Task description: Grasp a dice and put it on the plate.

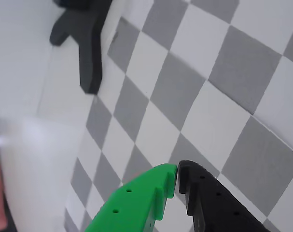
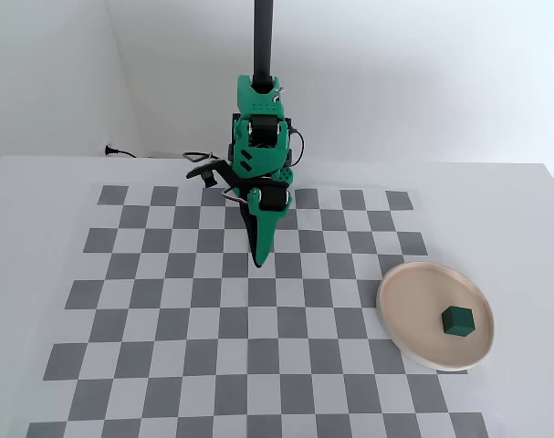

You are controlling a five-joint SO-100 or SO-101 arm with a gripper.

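Dice (image 2: 457,320) on plate (image 2: 407,294), far from claw (image 2: 258,263)

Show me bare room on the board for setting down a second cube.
Free: the checkerboard left and front of the gripper, and the strip between it and the plate. Crowded: the plate's right part, where the dice sits, and the back edge under the arm.

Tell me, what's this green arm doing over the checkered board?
It is handling nothing right now. The gripper hangs closed and empty, pointing more sideways than down over the checkerboard mat near its middle. In the fixed view the small dark green dice already sits on the beige-pink plate at the mat's right edge, well away from the arm. In the wrist view the green and black fingertips meet with nothing between them, so the placing looks done.
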